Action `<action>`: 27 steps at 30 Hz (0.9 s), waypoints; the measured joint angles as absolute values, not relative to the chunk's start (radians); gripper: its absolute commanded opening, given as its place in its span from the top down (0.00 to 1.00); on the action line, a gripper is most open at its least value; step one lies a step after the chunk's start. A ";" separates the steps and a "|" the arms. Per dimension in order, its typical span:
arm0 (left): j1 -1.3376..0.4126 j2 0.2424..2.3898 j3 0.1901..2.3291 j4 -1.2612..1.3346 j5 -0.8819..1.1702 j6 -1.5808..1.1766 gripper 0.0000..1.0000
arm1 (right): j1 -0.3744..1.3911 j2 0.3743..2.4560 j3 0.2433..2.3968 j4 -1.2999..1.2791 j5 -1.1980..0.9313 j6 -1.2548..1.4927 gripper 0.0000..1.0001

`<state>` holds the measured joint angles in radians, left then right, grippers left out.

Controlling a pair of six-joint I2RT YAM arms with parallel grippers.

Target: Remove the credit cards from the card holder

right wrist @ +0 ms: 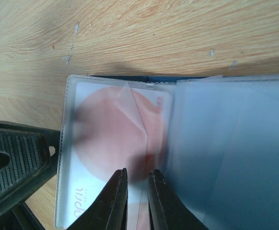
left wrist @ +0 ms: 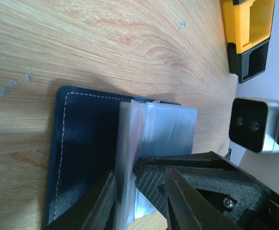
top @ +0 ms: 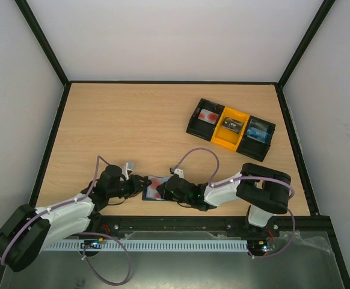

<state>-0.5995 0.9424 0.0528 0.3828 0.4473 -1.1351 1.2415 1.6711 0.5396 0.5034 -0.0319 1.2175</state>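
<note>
The card holder [top: 154, 188] lies open near the table's front edge, between my two grippers. In the left wrist view its navy cover [left wrist: 82, 139] carries a stack of clear sleeves [left wrist: 163, 127]. In the right wrist view a pinkish-white card with a red round spot [right wrist: 110, 139] sits inside a clear sleeve. My right gripper [right wrist: 137, 179] hovers low over this card, jaws a narrow gap apart, nothing clearly pinched. My left gripper [left wrist: 139, 191] is open at the holder's left edge, its fingers either side of the sleeve stack and of the right gripper's ribbed finger [left wrist: 187, 179]. The black card is hidden.
A black-and-yellow three-compartment tray [top: 230, 129] stands at the back right with small items in its compartments; its end shows in the left wrist view [left wrist: 247, 28]. A black frame and white walls enclose the table. The right wrist's camera [left wrist: 252, 124] is close to my left gripper.
</note>
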 measured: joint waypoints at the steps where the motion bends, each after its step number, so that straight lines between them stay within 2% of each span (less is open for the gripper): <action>1: -0.603 0.947 0.051 0.389 0.448 -1.139 0.70 | 1.242 1.671 0.540 0.504 -0.032 1.217 0.85; 12: -0.646 0.994 0.049 0.445 0.448 -1.162 0.70 | 1.242 1.671 0.537 0.510 -0.032 1.217 0.85; 18: -0.648 0.952 0.054 0.393 0.424 -1.152 0.61 | 1.242 1.671 0.529 0.521 -0.032 1.217 0.85; 20: -0.648 0.913 0.063 0.352 0.403 -1.145 0.49 | 1.242 1.671 0.528 0.524 -0.032 1.217 0.85; 21: -0.648 0.893 0.067 0.334 0.392 -1.140 0.47 | 1.242 1.671 0.527 0.524 -0.032 1.217 0.85; 27: -0.648 0.825 0.086 0.253 0.342 -1.126 0.46 | 1.242 1.671 0.527 0.525 -0.032 1.217 0.85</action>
